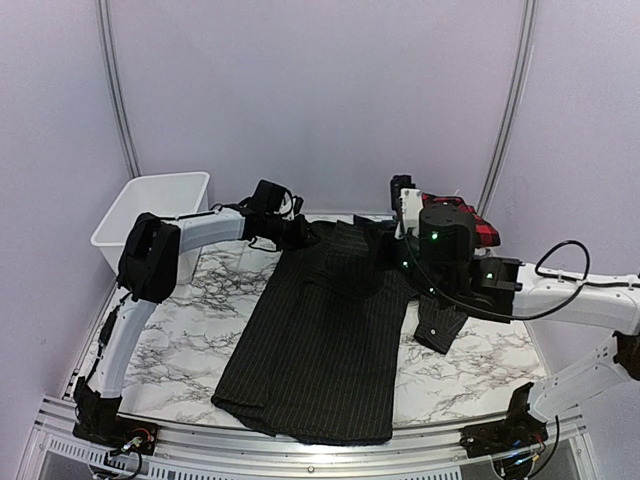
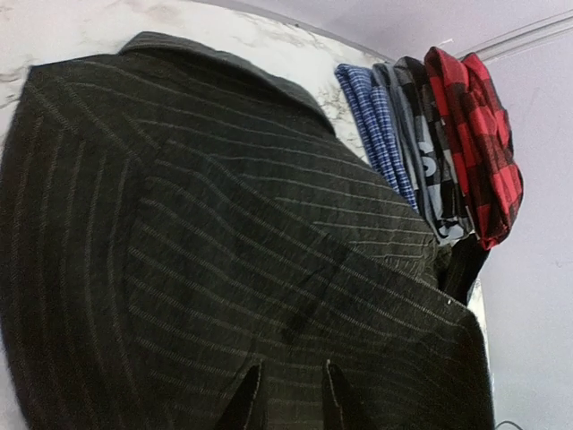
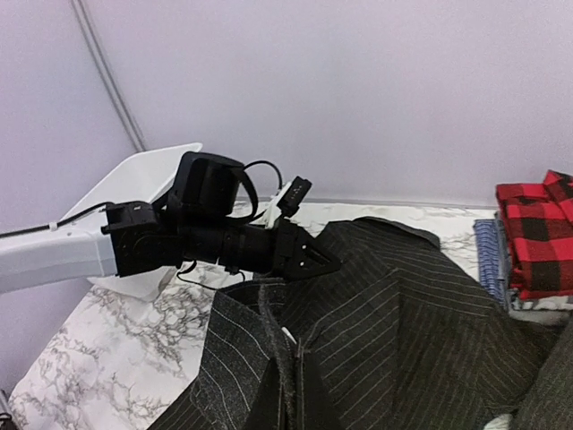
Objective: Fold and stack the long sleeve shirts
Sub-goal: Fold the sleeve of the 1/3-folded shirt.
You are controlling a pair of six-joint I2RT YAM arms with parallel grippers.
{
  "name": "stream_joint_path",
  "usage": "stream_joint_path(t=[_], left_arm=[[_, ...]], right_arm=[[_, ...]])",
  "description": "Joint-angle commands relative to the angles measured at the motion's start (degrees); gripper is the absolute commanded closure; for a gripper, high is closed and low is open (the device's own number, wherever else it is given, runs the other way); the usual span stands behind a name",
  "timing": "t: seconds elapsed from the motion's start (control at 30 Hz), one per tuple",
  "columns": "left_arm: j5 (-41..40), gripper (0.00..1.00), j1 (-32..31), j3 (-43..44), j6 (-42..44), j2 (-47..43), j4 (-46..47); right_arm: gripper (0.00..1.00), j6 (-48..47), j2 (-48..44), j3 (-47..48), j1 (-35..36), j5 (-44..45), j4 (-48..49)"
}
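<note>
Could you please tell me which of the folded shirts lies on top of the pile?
The red-and-black plaid shirt; the grey shirt and blue checked shirt lie beneath it.

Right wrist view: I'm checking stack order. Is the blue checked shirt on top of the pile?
No, the red-and-black plaid shirt lies on top, the blue checked shirt beneath it.

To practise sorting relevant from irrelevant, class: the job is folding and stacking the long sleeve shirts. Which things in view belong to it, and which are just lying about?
Belong to the job: black pinstriped shirt, red plaid shirt, grey shirt, blue checked shirt.
Just lying about: white bin, marble table.
</note>
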Motion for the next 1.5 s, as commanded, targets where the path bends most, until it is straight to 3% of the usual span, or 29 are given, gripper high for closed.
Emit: stream_joint_path(t=[0.0, 0.27, 0.43, 0.67, 0.93, 1.17, 1.47], left_arm=[[-7.17, 0.74, 2.13, -8.78, -0.7, -15.43, -2.74], [-13.93, 0.63, 5.04, -32.54, 1.16, -36.73, -3.33], [-13.7, 0.62, 5.72, -43.11, 2.49, -45.63, -3.86], [-11.24, 0.59, 5.68, -51.96, 4.1, -54.09, -6.54], [-5.56, 0.58, 3.9, -60.06, 5.17, -58.96, -9.0], [-6.84, 0.56, 2.57, -68.26, 4.44, -64.31, -9.55], [-10.16, 0.56, 2.57, -69.26, 3.94, -67.9, -11.23]], right_arm=[[1.0, -2.85, 6.37, 2.74, 1.27, -12.27, 6.01], [1.0, -4.28, 24.68, 9.17, 2.87, -33.27, 9.48], [1.0, -5.04, 33.35, 15.01, 5.77, -39.14, 8.25], [1.0, -5.06, 36.15, 15.44, 7.37, -44.72, 8.44], [1.0, -4.9, 31.31, 11.94, 8.99, -41.26, 9.26], [1.0, -2.15, 29.22, 10.05, 9.2, -35.05, 15.76], [1.0, -2.2, 33.06, 12.27, 12.25, -28.46, 20.29]])
